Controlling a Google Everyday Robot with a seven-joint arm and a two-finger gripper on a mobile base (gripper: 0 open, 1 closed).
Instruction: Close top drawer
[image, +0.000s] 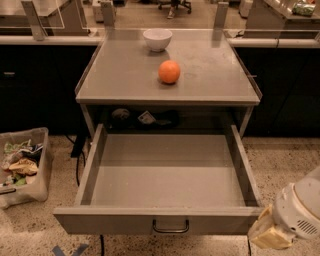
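The top drawer (167, 175) is a broad shallow grey metal drawer, pulled far out toward me and empty inside. Its flat front panel (110, 224) runs along the bottom of the view, with a small dark wire handle (171, 227) at its centre. My gripper (272, 234) shows at the bottom right as a white rounded arm end with a tan part, just beside the drawer's front right corner.
The grey cabinet top (125, 75) carries a white bowl (157, 39) and an orange (169, 71). A plastic bin with rubbish (22, 165) stands on the speckled floor at the left. Dark counters stand on both sides.
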